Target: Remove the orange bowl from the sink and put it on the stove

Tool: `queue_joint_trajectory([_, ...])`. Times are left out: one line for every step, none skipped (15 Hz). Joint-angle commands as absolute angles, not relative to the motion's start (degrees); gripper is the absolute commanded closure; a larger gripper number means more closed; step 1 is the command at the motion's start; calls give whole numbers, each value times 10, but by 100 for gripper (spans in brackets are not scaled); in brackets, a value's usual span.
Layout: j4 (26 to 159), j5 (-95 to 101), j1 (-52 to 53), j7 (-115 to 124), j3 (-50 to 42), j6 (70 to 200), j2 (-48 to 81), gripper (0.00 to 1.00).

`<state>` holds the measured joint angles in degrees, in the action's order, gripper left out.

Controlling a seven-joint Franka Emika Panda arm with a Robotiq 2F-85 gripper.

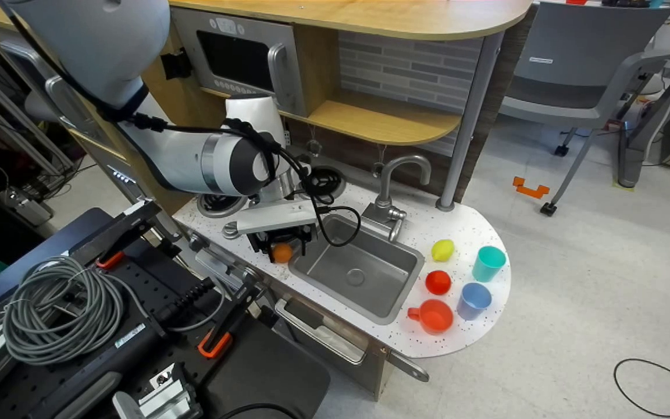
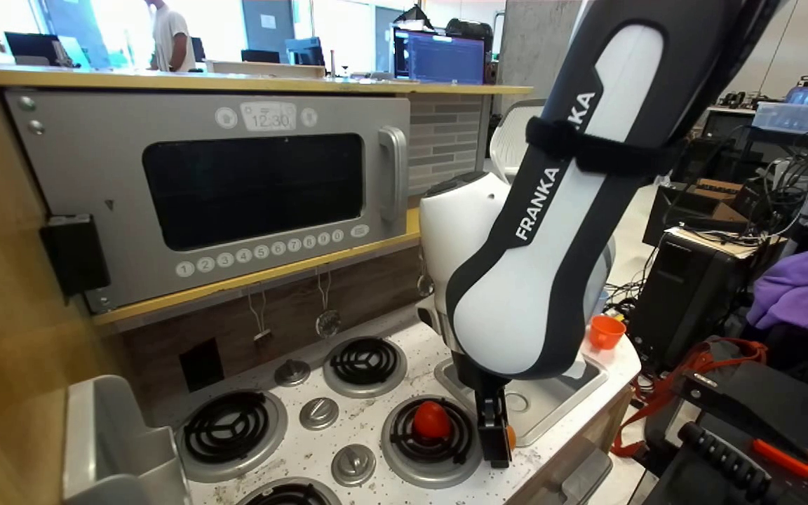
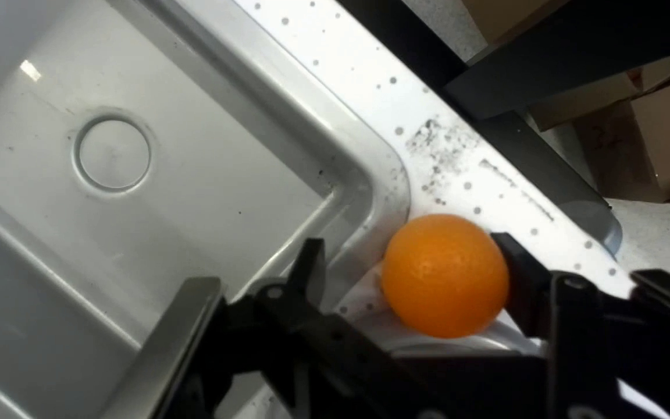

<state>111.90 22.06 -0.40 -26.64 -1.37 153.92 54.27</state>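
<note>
The only small orange round thing by the gripper, taken as the orange bowl [image 3: 445,276], looks like a solid ball. It shows in both exterior views [image 1: 281,252] [image 2: 511,438], outside the sink, at the counter strip between sink corner and nearest burner. My gripper [image 3: 408,256] points down around it, open. One finger is against or very near the ball; a gap separates the other finger from it. The gripper also shows in both exterior views [image 1: 287,250] [image 2: 495,449]. The grey sink [image 1: 370,285] lies beside it. The stove [image 2: 365,419] has black coil burners; the arm partly covers it.
A red round item [image 2: 432,419] sits on the burner nearest the gripper. A faucet [image 1: 390,186] rises behind the sink. Past the sink stand a lemon [image 1: 443,250], a small red cup [image 1: 438,282], a handled red-orange cup [image 1: 435,317], a blue cup [image 1: 474,301] and a teal cup [image 1: 489,263].
</note>
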Motion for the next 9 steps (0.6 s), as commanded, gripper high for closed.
queue_joint_trajectory([1129, 221, -16, -260, -10, 1539, 517, 0])
queue_joint_trajectory([1136, 218, -20, -259, -11, 1538, 507, 0])
queue_joint_trajectory([1138, 214, -22, -251, -14, 1525, 498, 0])
queue_joint_trajectory([1138, 204, -29, -247, -12, 1509, 489, 0])
queue_joint_trajectory([1140, 194, -37, -239, -12, 1496, 480, 0])
queue_joint_trajectory([1145, 183, -44, -229, -14, 1480, 467, 0])
queue_joint_trajectory([1153, 169, -57, -225, -12, 1465, 451, 0])
queue_joint_trajectory([1159, 154, -72, -227, -8, 1450, 437, 0])
queue_joint_trajectory([1167, 143, -81, -225, -10, 1437, 423, 0])
